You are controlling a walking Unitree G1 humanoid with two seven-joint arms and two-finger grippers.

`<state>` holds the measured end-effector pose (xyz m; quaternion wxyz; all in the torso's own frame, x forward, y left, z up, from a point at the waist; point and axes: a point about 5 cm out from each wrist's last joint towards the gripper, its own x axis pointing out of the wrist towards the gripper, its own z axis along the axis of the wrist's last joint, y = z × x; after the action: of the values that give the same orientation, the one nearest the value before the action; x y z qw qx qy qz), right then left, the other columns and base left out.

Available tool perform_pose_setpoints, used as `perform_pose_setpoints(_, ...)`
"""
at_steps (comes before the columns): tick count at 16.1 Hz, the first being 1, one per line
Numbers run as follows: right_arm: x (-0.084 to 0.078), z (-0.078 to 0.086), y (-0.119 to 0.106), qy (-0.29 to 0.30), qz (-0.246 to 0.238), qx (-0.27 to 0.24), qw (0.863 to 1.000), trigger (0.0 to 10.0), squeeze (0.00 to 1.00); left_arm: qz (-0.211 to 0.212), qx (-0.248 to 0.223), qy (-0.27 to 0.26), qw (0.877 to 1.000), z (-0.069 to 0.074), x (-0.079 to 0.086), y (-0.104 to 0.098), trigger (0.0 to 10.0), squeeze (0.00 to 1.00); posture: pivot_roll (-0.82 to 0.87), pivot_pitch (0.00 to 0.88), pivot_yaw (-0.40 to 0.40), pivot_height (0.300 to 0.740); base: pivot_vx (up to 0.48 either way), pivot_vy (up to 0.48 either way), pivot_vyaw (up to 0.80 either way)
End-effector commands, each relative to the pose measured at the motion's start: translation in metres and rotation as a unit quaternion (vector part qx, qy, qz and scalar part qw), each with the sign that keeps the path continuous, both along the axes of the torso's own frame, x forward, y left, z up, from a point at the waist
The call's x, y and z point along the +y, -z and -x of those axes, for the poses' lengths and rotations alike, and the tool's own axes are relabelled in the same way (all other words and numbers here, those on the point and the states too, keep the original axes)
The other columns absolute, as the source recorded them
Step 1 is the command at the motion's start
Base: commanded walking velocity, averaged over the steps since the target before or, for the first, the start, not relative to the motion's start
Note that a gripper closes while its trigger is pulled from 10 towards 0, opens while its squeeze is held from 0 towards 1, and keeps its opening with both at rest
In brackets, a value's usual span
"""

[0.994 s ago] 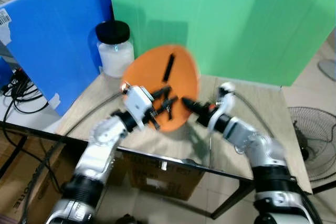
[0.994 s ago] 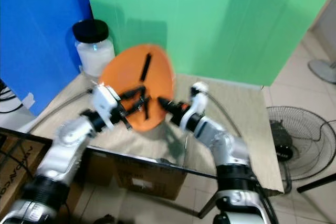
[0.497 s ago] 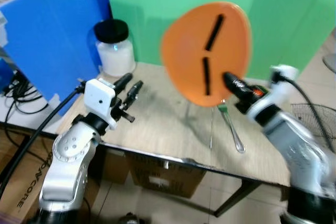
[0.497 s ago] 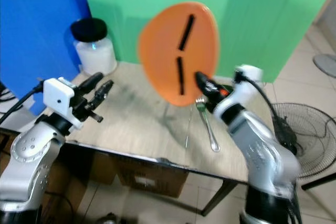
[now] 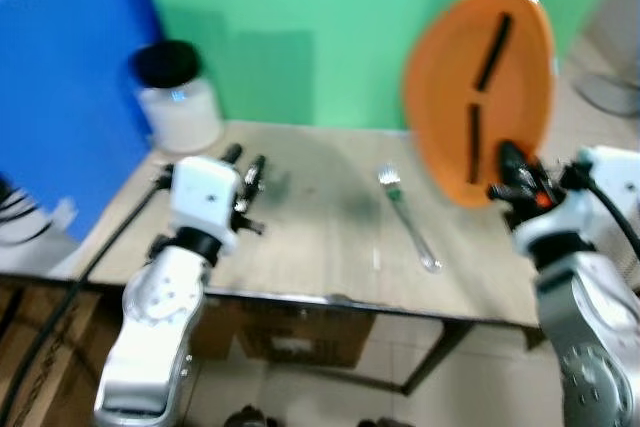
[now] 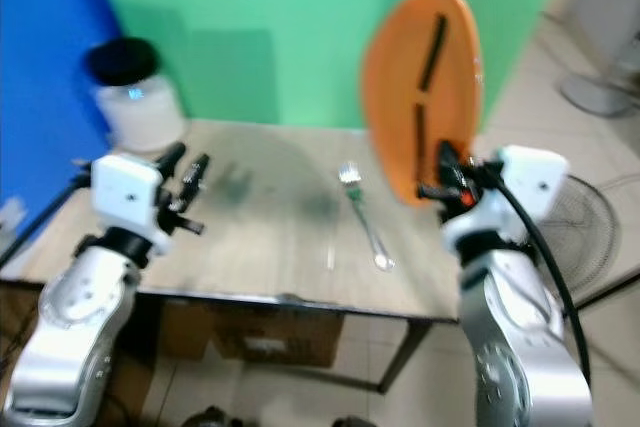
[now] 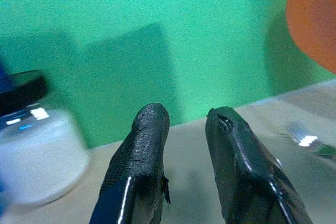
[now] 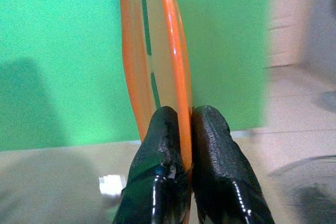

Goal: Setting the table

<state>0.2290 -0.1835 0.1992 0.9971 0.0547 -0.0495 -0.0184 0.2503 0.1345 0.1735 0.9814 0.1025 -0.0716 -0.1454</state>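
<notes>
An orange plate (image 5: 480, 97) stands on edge in the air above the table's right end, with two black strips on its face. My right gripper (image 5: 510, 172) is shut on the plate's lower rim; the right wrist view has its fingertips (image 8: 168, 135) pinching the orange rim (image 8: 173, 51). A metal fork (image 5: 408, 217) lies on the wooden table (image 5: 310, 227) right of centre. My left gripper (image 5: 245, 162) hovers over the table's left side, open, nothing between its fingers (image 7: 152, 145).
A white jar with a black lid (image 5: 175, 97) stands at the table's back left, next to a blue panel (image 5: 60, 97). A green backdrop (image 5: 300, 27) rises behind the table. A fan (image 6: 585, 237) stands on the floor at the right.
The left gripper has let go of the plate and drawn back left. The right gripper has carried the plate up and to the right, uncovering the fork. The camera has shifted.
</notes>
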Motion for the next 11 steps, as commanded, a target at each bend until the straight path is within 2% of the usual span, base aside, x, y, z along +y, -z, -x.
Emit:
perform_pose_setpoints(1,0.008,0.004,-0.017,-0.004,0.011,-0.054,0.998,10.0,0.00,-0.008,0.004,0.002,1.000,0.000,-0.001,0.000,10.0,0.00,0.09,0.000,0.032,0.740,0.000,0.000,0.00)
perform_pose_setpoints(2,0.007,0.005,-0.017,0.004,0.013,-0.055,0.998,10.0,0.00,-0.007,0.004,0.002,1.000,0.000,-0.001,-0.001,10.0,0.00,0.09,0.000,0.032,0.740,0.000,0.000,0.00)
perform_pose_setpoints(4,0.007,0.002,-0.011,0.025,0.029,-0.041,0.998,10.0,0.00,0.016,0.008,-0.004,1.000,-0.005,-0.001,-0.005,10.0,0.00,0.09,0.000,0.039,0.740,0.000,0.000,-0.80)
perform_pose_setpoints(7,0.018,0.001,-0.012,0.028,0.025,-0.043,0.998,10.0,0.00,0.015,0.015,0.012,1.000,-0.005,-0.003,-0.007,10.0,0.00,0.08,0.000,0.058,0.740,0.000,0.000,-0.80)
perform_pose_setpoints(10,0.017,0.000,-0.012,0.030,0.025,-0.043,0.998,10.0,0.00,0.010,0.018,0.011,1.000,-0.007,-0.004,-0.005,10.0,0.00,0.08,0.000,0.046,0.740,0.000,0.000,-0.80)
perform_pose_setpoints(11,0.012,-0.006,-0.008,0.032,0.035,-0.032,0.998,10.0,0.00,0.004,0.023,0.001,1.000,-0.011,-0.002,-0.004,10.0,0.00,0.08,0.000,0.039,0.740,0.000,0.000,-0.80)
